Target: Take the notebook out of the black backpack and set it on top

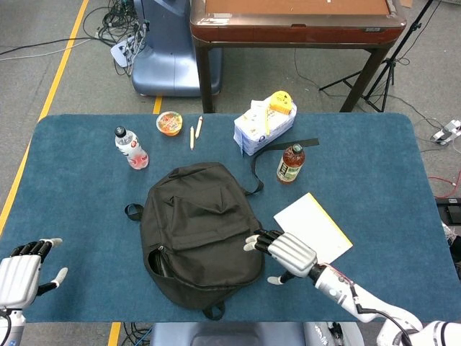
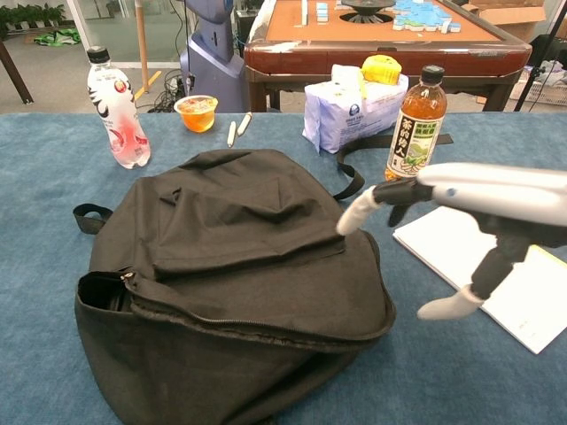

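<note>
The black backpack (image 1: 199, 231) lies flat in the middle of the blue table, its zip gaping at the near left corner (image 2: 111, 292). A white notebook with a yellow edge (image 1: 317, 220) lies on the table to the backpack's right (image 2: 447, 248). My right hand (image 1: 284, 252) hovers open, fingers spread, above the backpack's right edge and partly covers the notebook's near corner (image 2: 461, 208). My left hand (image 1: 18, 270) stays open at the table's near left corner, holding nothing.
Behind the backpack stand a tea bottle (image 1: 290, 163), a tissue pack (image 1: 263, 124), a red-labelled water bottle (image 1: 131, 147), an orange cup (image 1: 169, 122) and two pens (image 1: 195, 132). A brown table (image 1: 295, 21) stands beyond the far edge.
</note>
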`<state>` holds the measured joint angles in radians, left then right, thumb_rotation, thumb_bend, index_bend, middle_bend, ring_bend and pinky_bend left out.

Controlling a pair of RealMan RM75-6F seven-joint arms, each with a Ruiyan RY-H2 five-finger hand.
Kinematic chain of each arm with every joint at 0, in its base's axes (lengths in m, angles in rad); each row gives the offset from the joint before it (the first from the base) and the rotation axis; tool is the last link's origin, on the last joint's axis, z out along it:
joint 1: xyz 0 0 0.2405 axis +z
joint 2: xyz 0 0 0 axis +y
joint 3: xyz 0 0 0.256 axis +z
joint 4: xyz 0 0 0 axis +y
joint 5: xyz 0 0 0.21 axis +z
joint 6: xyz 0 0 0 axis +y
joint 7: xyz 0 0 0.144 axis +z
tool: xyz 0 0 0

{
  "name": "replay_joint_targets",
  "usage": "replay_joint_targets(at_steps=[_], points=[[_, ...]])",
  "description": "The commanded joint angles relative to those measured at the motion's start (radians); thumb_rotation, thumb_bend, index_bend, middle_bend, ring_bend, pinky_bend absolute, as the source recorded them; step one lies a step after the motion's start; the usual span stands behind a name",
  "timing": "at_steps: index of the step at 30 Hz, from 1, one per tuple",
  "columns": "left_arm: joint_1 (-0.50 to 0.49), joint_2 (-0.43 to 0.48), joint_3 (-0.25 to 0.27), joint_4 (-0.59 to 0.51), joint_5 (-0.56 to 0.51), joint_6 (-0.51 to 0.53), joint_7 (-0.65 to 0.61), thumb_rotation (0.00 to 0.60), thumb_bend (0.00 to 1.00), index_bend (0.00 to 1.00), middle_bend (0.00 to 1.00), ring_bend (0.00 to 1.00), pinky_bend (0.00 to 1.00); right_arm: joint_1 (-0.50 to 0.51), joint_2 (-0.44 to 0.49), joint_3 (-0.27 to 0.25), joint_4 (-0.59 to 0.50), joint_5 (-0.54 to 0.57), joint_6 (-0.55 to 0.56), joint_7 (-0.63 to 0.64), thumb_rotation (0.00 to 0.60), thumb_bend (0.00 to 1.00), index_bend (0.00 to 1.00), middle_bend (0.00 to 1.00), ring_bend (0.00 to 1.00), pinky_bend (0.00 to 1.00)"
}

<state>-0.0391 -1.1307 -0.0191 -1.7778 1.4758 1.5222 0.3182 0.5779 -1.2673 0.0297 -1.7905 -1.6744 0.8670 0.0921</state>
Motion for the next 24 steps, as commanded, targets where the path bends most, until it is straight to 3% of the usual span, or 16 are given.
replay_joint_targets(at_steps=[1,24], points=[[0.001,0.0,0.002,0.002,-0.002,-0.002,-0.002,0.6,0.21,0.31,0.35,0.31,0.31,0.029,-0.036,0.008,0.005,0.035,-0.039,-0.032,0.6,0.01,0.2,0.15,0.06,0.21],[0.008,0.005,0.008,0.012,-0.01,-0.008,-0.026,0.6,0.21,0.31,0.35,0.31,0.31,0.116,-0.185,0.008,0.046,0.165,-0.106,-0.126,0.6,0.0,0.15,0.13,0.05,0.2]])
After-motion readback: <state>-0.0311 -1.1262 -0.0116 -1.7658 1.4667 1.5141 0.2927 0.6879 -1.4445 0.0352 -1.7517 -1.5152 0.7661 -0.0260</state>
